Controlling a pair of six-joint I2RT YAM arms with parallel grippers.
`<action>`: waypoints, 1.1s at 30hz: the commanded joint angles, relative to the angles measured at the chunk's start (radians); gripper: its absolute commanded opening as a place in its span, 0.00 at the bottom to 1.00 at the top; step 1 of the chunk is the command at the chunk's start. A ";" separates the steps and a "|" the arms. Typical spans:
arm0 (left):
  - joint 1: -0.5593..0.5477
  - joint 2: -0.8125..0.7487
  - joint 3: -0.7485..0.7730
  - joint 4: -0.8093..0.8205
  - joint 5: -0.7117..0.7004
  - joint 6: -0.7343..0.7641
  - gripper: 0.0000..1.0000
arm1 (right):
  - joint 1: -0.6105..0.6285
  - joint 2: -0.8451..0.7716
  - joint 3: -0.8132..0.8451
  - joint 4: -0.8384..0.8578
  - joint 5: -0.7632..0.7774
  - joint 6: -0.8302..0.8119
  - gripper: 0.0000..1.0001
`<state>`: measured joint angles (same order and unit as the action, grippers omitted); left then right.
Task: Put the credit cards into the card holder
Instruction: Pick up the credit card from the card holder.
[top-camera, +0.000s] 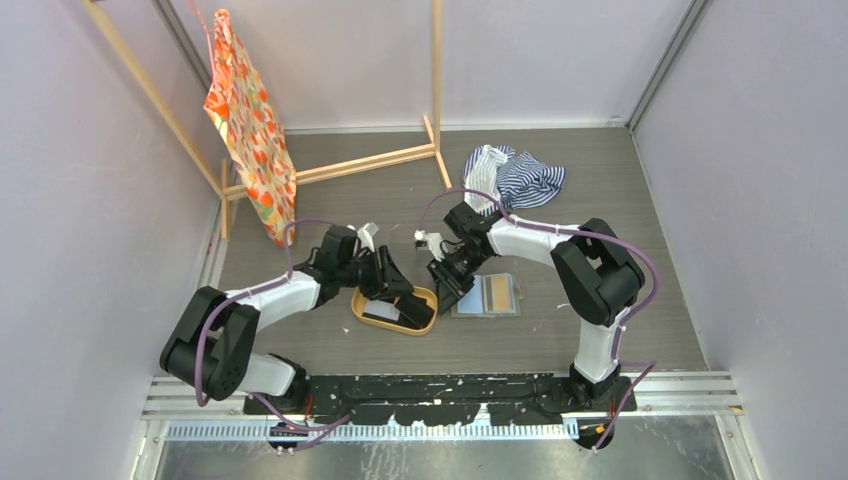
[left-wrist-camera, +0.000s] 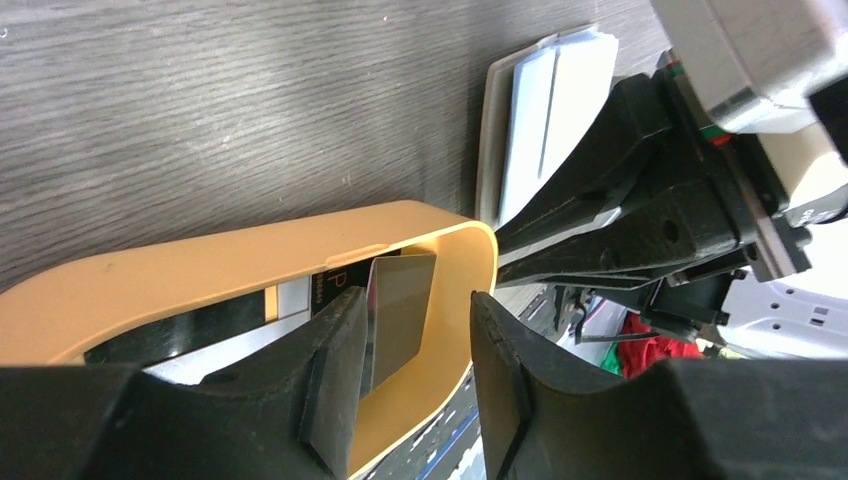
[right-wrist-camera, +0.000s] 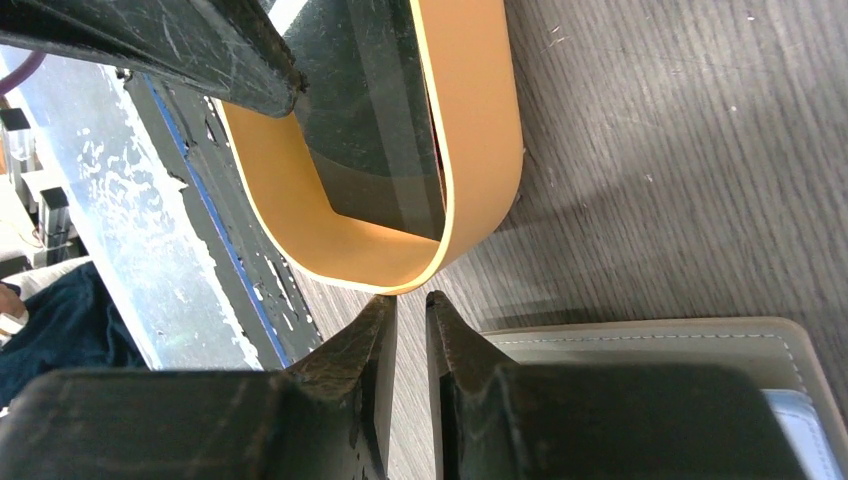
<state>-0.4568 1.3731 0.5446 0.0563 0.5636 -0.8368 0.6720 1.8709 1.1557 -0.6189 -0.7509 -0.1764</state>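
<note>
The oval orange tray (top-camera: 362, 303) holds several credit cards, among them a black one (left-wrist-camera: 335, 285) and a dark one (right-wrist-camera: 375, 110). My left gripper (left-wrist-camera: 415, 297) reaches into the tray's end. Its jaws stand apart around a grey card (left-wrist-camera: 402, 315) that stands on edge against the left pad (left-wrist-camera: 335, 370), with a gap to the other pad. The card holder (top-camera: 470, 297) lies open right of the tray with an orange-tan card (top-camera: 497, 293) on it. My right gripper (right-wrist-camera: 408, 298) sits between the tray's end (right-wrist-camera: 480, 150) and the holder (right-wrist-camera: 650, 340), its jaws narrowly apart and empty.
A striped cloth (top-camera: 515, 175) lies at the back right. A wooden rack (top-camera: 400, 158) with an orange patterned cloth (top-camera: 250, 125) stands at the back left. Walls close in both sides. The two grippers work close together near the tray's right end.
</note>
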 joint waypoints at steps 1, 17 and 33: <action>-0.022 -0.010 -0.028 0.115 0.132 -0.078 0.42 | 0.004 -0.015 0.014 0.110 -0.011 0.012 0.22; -0.020 -0.031 -0.087 0.196 0.186 -0.143 0.37 | -0.005 -0.019 0.016 0.110 -0.013 0.014 0.22; -0.020 -0.103 -0.081 0.061 0.192 -0.061 0.39 | -0.076 -0.075 0.019 0.112 -0.126 0.020 0.27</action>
<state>-0.4740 1.3071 0.4557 0.1841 0.7181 -0.9531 0.6048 1.8553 1.1553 -0.5293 -0.8253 -0.1581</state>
